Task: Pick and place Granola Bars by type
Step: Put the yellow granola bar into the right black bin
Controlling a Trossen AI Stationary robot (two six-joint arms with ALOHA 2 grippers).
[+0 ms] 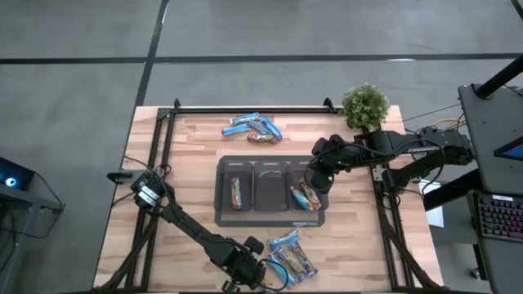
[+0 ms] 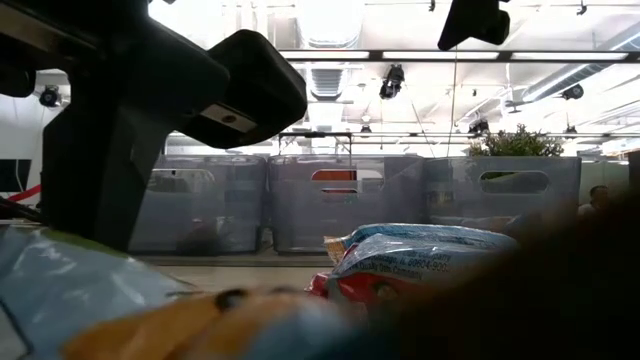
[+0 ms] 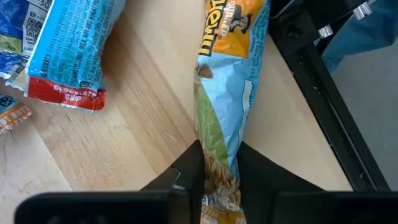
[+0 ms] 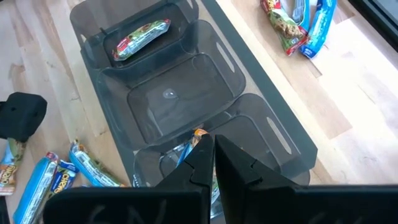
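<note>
A dark three-compartment tray [image 1: 270, 214] sits mid-table. Its left compartment holds a red-green granola bar [image 1: 237, 192], and its right compartment holds a few bars [image 1: 304, 196]. More bars lie in a far pile [image 1: 253, 128] and a near pile [image 1: 292, 255]. My left gripper [image 1: 248, 273] is at the near edge, shut on a light-blue and orange bar [image 3: 227, 93]. My right gripper [image 4: 213, 165] hovers shut and empty above the tray's right compartment [image 4: 273, 134]. My left gripper pinches the light-blue and orange bar between its two fingers at the end nearest the wrist [image 3: 217, 177], one finger on each long edge. The wrapper is squeezed narrow there. The fingers come slanting down from above. The bar's other end [image 3: 230, 25] lies on the wood.
A light-blue bar with a red end [image 3: 68, 50] lies beside the held bar. A black frame rail [image 3: 323, 81] runs along the table edge close by. A small potted plant [image 1: 364, 104] stands at the far right corner. The tray's middle compartment [image 4: 177, 93] holds nothing.
</note>
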